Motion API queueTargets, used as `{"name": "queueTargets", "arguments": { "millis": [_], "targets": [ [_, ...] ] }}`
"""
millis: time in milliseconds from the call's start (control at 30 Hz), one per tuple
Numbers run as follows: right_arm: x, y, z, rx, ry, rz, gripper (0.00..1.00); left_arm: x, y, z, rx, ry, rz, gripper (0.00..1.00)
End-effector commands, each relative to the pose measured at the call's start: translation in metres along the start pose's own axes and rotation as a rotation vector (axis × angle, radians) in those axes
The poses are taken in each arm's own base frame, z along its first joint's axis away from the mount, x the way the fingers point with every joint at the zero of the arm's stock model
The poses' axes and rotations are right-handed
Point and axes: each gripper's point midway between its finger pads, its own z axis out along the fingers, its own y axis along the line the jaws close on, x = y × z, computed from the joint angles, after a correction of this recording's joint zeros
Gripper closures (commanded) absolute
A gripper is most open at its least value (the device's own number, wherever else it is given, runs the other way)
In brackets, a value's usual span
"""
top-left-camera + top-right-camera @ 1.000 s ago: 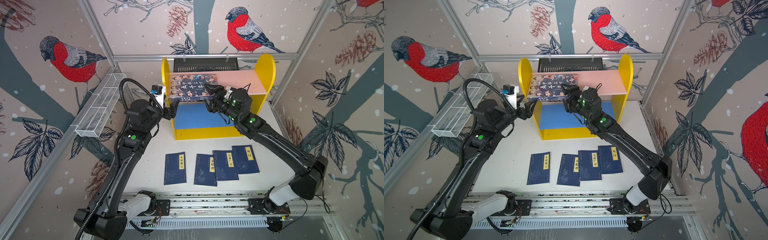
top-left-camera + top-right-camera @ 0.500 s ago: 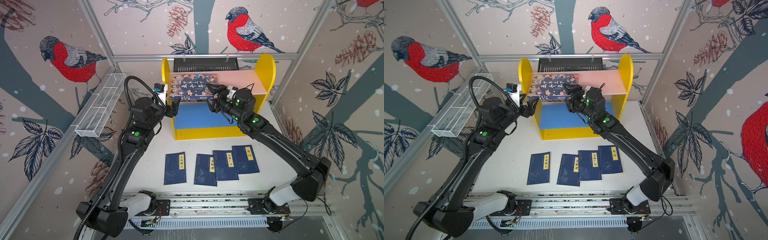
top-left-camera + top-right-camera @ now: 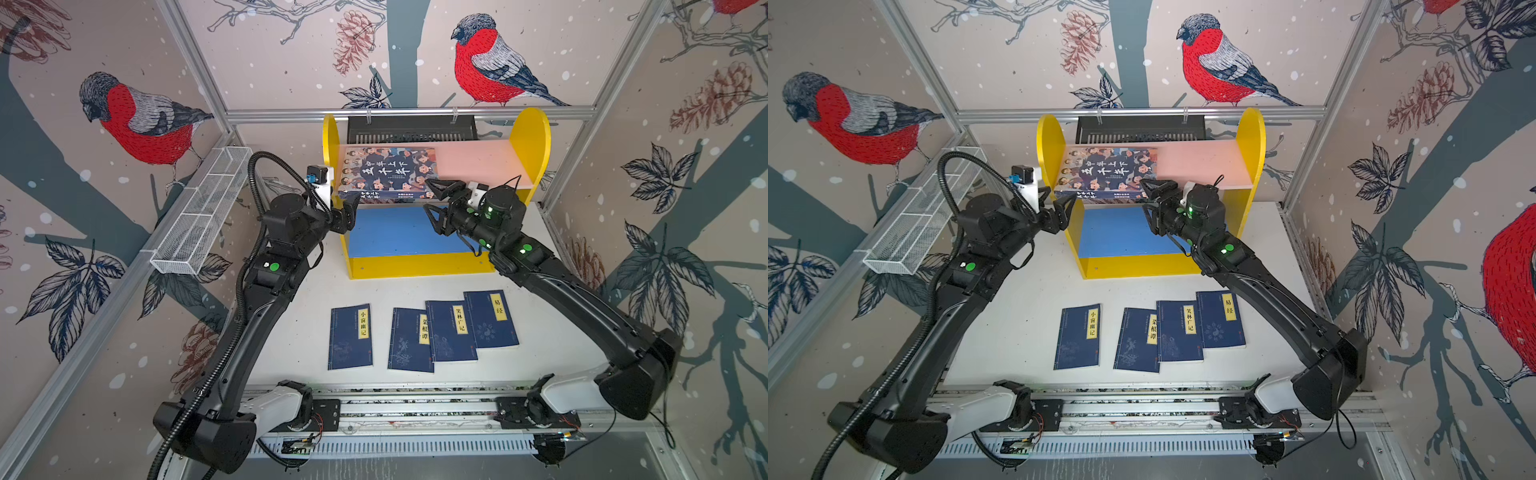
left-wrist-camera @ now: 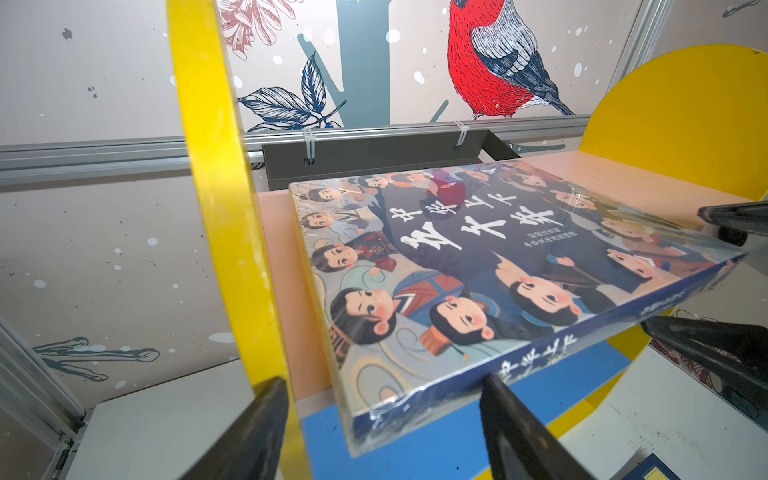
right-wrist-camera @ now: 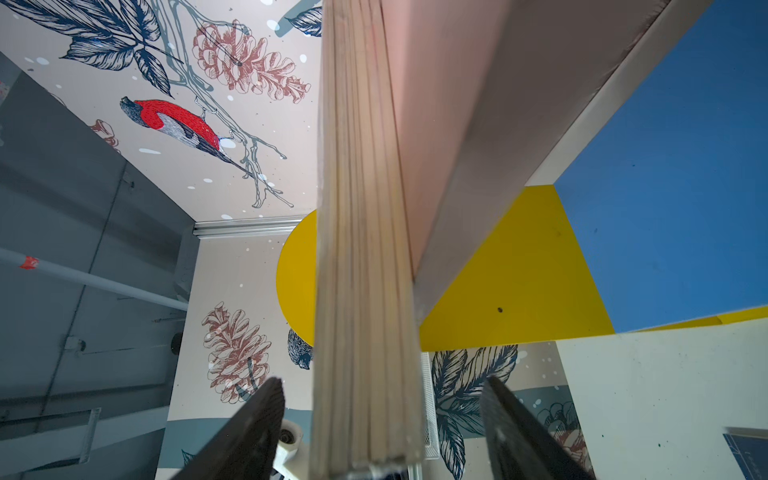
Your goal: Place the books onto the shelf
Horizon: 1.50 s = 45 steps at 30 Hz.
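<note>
Lying flat on the shelf, the thick book covers the left part of the pink upper board in both top views, its spine jutting a little past the board's front edge. Four navy books lie on the table in front of the shelf, one alone and three overlapping. The left gripper hangs just in front of the shelf's left side panel and the right gripper at the book's front right corner, both with jaws apart. From the left wrist, the left gripper stands spread wide before the book and the yellow side panel, clamping nothing. From the right wrist, the right gripper straddles the book's page edge with a gap on each side, the shelf's blue lower board beyond.
</note>
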Motion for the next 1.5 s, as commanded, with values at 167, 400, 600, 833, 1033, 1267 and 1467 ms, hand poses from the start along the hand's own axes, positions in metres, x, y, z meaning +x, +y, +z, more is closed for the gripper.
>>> {"name": "queueTargets", "arguments": {
  "millis": [167,400,600,833,1033,1267,1467],
  "targets": [
    [0.000,0.011,-0.017,-0.012,0.003,-0.057,0.25,-0.006,0.001,-0.008,-0.011,-0.025,-0.001,0.26],
    [-0.002,0.008,-0.025,0.004,0.009,-0.084,0.25,-0.008,-0.001,-0.017,-0.007,-0.010,-0.030,0.25],
    [-0.004,0.005,-0.027,0.021,0.019,-0.139,0.27,-0.014,-0.002,-0.030,-0.012,0.014,-0.095,0.23],
    [-0.003,0.005,-0.036,0.041,0.027,-0.251,0.31,-0.025,-0.001,-0.048,-0.033,0.033,-0.171,0.20],
    [-0.003,0.006,-0.046,0.057,0.039,-0.343,0.34,-0.028,0.003,-0.059,-0.049,0.054,-0.240,0.18],
    [-0.003,0.010,-0.045,0.041,0.070,-0.374,0.31,-0.029,0.017,-0.059,-0.046,0.074,-0.410,0.19],
    [0.000,0.015,-0.037,0.016,0.108,-0.384,0.31,-0.031,0.016,-0.052,0.004,0.073,-0.491,0.23]
  ]
}}
